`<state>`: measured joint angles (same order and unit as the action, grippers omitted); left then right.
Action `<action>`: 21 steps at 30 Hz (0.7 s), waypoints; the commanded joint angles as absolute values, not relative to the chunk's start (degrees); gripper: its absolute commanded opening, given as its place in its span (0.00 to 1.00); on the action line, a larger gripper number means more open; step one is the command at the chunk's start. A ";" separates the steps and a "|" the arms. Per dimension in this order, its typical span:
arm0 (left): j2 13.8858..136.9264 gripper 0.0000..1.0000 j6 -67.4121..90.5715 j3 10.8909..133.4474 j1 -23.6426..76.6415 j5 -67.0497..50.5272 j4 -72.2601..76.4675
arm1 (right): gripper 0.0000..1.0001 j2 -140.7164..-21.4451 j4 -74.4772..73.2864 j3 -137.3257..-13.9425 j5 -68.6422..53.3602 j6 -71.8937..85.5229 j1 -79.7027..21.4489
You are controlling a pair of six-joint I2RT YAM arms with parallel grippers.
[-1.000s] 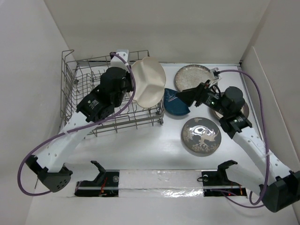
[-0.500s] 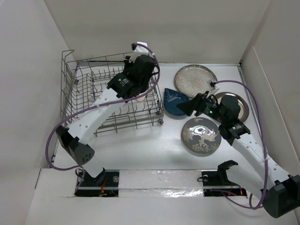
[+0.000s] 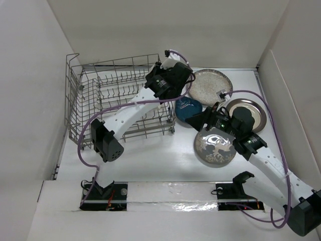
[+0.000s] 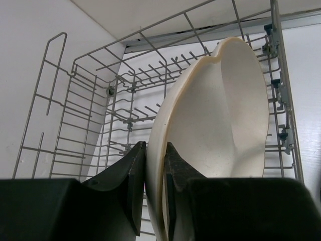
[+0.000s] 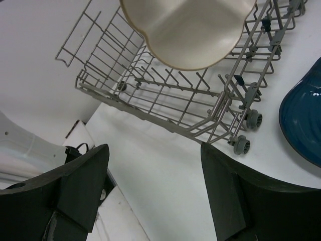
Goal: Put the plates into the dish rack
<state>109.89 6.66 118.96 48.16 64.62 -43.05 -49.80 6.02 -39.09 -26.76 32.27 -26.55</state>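
My left gripper (image 4: 154, 145) is shut on the rim of the cream three-section plate (image 4: 220, 115), holding it on edge above the right end of the grey wire dish rack (image 4: 100, 125). In the top view the left gripper (image 3: 160, 85) is over the rack's (image 3: 95, 95) far right corner and the arm hides the plate. The right wrist view shows that plate (image 5: 190, 30) above the rack (image 5: 165, 95). My right gripper (image 5: 155, 145) is open and empty, over the dark blue teardrop dish (image 3: 186, 109).
The grey deer plate (image 3: 215, 145), speckled plate (image 3: 208, 85) and silver-rimmed plate (image 3: 248, 113) lie flat on the white table right of the rack. The blue dish (image 5: 303, 120) lies next to the rack's wheeled right end. White walls enclose the table.
My left arm has swung right, carrying the cream plate from over the rack's right part to its far right corner. My right gripper has moved nearer, over the blue dish.
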 commanded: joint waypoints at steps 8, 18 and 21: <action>103.18 0.00 10.10 119.44 47.99 74.97 -41.22 | 0.79 -48.34 6.50 -37.88 -24.79 30.50 -28.21; 107.40 0.00 14.15 117.33 46.06 73.74 -44.82 | 0.81 -48.51 6.59 -37.62 -25.22 30.15 -29.27; 107.14 0.00 13.63 116.81 46.05 74.01 -44.65 | 0.81 -48.95 6.77 -37.44 -25.14 30.06 -29.27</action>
<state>109.80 12.36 115.35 46.68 65.89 -47.48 -49.06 5.13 -37.60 -25.47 31.24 -28.60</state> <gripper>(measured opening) 0.136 0.806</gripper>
